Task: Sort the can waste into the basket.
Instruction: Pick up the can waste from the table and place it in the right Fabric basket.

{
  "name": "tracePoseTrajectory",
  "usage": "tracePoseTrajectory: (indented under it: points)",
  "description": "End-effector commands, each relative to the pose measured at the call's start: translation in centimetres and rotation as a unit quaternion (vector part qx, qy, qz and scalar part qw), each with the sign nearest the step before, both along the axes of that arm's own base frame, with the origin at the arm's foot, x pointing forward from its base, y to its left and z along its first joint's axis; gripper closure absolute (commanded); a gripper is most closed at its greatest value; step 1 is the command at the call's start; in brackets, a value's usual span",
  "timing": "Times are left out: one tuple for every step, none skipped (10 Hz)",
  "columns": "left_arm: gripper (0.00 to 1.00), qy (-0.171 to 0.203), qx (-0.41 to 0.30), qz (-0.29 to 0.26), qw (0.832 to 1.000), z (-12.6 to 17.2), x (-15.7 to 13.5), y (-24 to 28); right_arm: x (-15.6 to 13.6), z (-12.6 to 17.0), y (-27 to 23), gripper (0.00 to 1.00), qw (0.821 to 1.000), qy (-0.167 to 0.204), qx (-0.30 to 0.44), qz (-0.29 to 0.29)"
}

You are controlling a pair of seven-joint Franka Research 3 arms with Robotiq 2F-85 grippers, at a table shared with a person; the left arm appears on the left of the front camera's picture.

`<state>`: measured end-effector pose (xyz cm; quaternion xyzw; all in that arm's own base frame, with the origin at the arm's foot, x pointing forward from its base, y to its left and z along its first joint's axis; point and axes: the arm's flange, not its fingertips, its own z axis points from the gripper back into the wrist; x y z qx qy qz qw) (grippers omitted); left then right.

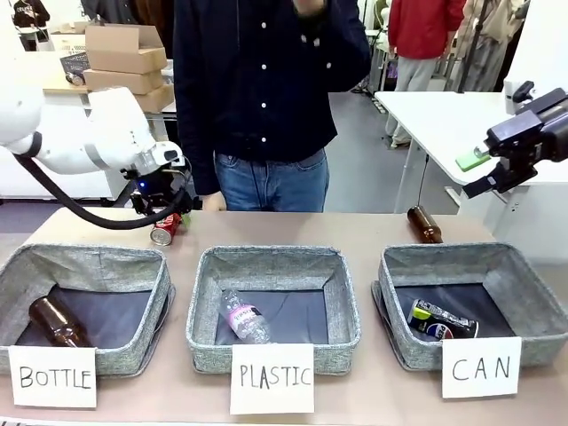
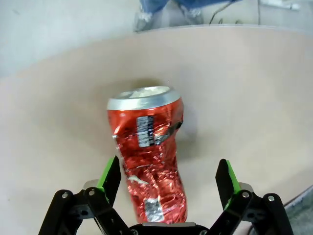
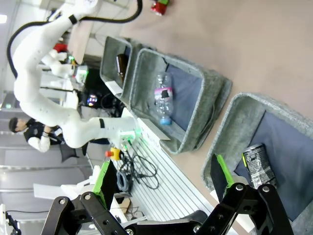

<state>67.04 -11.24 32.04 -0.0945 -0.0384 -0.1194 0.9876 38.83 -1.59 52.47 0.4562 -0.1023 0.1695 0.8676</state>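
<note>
Shiny, crumpled metal red can; grey woven-cloth basket, seemingly matt.

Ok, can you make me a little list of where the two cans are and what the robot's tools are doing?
red can: dented, on the table behind the BOTTLE basket
black can: inside the CAN basket
left tool: open, one finger on each side of the red can, not squeezing it
right tool: open, holding nothing, up in the air at the right end of the table
cans not yet in the CAN basket: one, the red one
</note>
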Motion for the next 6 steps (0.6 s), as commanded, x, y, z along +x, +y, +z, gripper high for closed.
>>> tracePoseTrajectory:
  points:
    - [0.0,0.016,0.027,0.01,0.999,0.21,0.76,-0.47,-0.11,0.07,-0.35,0.0,1.0,-0.007,-0.001,0.008]
    - [0.0,0.015,0.03,0.019,0.999,0.22,0.74,-0.44,-0.11,0.07,-0.35,0.0,1.0,-0.007,-0.001,0.008]
    - [0.43,0.013,0.036,0.017,0.999,0.2,0.69,-0.38,-0.11,0.07,-0.35,0.0,1.0,-0.007,-0.001,0.008]
    - [0.58,0.02,0.034,0.026,0.999,0.1,0.73,-0.38,-0.11,0.07,-0.35,0.0,1.0,-0.007,-0.001,0.008]
    - [1.0,0.017,0.037,0.026,0.999,-0.05,0.63,-0.4,-0.11,0.07,-0.35,0.0,1.0,-0.007,-0.001,0.008]
    - [1.0,0.016,0.042,0.028,0.999,-0.16,0.53,-0.43,-0.11,0.07,-0.35,0.0,1.0,-0.007,-0.001,0.008]
